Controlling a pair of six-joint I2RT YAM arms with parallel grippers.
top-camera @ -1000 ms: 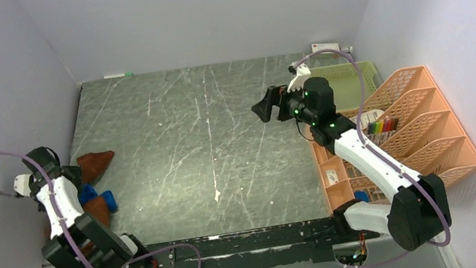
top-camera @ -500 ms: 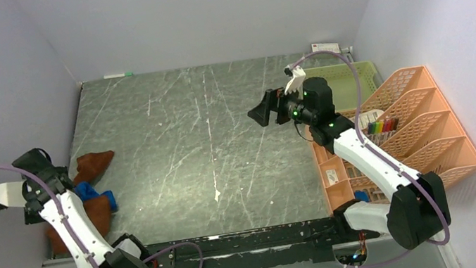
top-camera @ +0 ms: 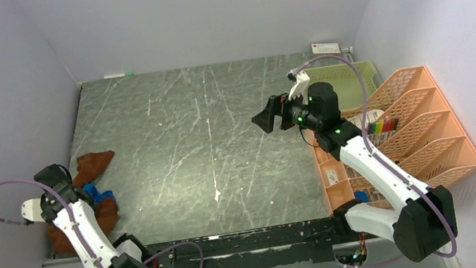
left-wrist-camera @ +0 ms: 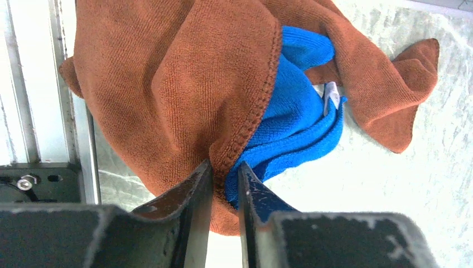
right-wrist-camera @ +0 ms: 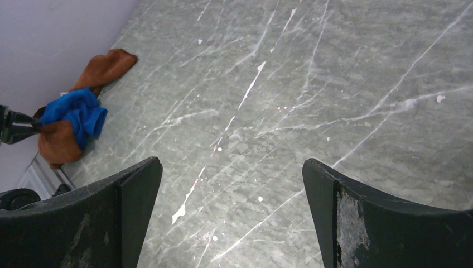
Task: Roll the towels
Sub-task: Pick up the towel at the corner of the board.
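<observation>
The two towels lie crumpled together at the table's near left edge. The rust-brown towel (left-wrist-camera: 167,72) wraps over the royal blue towel (left-wrist-camera: 295,123); both also show as the brown towel (top-camera: 93,162) and blue towel (top-camera: 96,194) from above. My left gripper (left-wrist-camera: 225,170) is shut on the brown towel's stitched hem, and the blue cloth touches its right finger. My right gripper (top-camera: 265,117) hovers open above the table's right-centre, far from the towels. Nothing lies between the right gripper's (right-wrist-camera: 231,163) wide jaws.
A green basket (top-camera: 355,81) stands at the back right, and an orange divided organizer (top-camera: 418,121) stands in front of it. A metal rail (left-wrist-camera: 33,111) runs along the table edge beside the towels. The left wall is close to the left arm.
My left arm moved sideways over the towel heap, and its jaws went from wide open to closed on the brown hem. The right arm drifted slightly and stayed open.
</observation>
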